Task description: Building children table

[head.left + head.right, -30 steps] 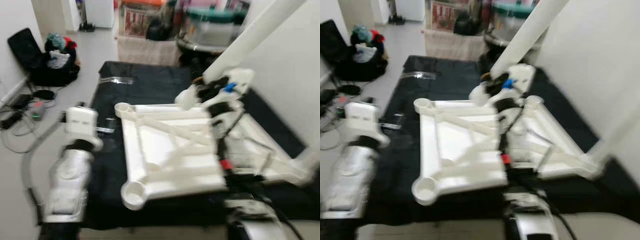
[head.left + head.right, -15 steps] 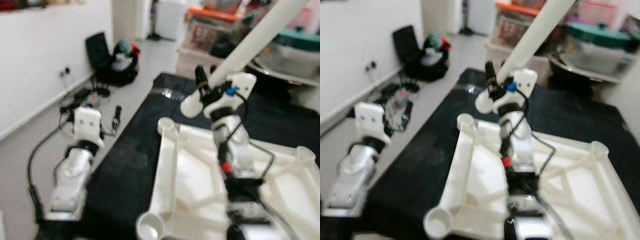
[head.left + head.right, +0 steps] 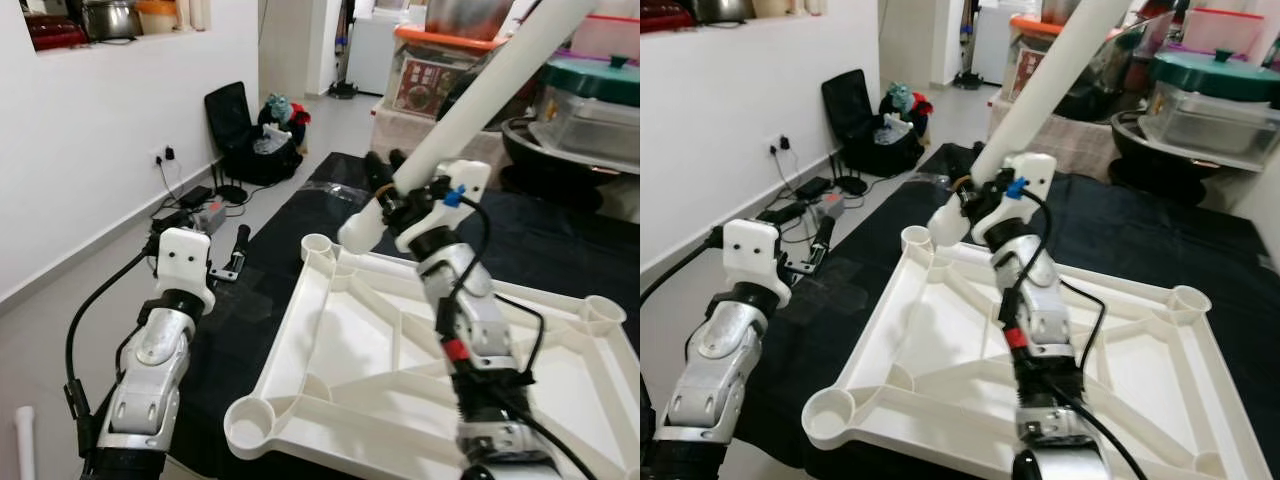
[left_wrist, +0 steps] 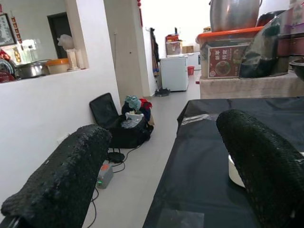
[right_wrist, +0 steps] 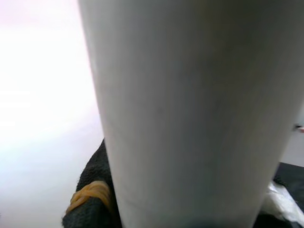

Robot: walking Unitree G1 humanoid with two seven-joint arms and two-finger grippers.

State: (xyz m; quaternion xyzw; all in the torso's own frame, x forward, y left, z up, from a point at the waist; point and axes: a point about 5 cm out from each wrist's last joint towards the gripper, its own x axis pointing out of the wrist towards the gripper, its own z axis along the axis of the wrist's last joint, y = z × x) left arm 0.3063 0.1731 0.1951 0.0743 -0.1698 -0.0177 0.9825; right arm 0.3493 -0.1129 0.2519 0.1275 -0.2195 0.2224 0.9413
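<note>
Black-covered table (image 3: 270, 300) on grey floor (image 3: 60, 330) — right gripper (image 3: 385, 200) fingers clamp the table leg (image 3: 490, 90); left gripper (image 3: 238, 250) fingers apart.

Very little writing shows, and none of it can be read. A red label (image 4: 224, 61) with a round picture and pale lines of print sits on the front of a storage box with an orange lid (image 4: 231, 34) at the far end of the room; the same label (image 3: 419, 86) appears from the head views, but its characters are too small and soft to make out. A framed picture (image 4: 6, 29) hangs on the wall beyond the white ledge, with marks too blurred to tell as letters. Red strips (image 4: 140, 10) hang on the pillar edge, unreadable too.
</note>
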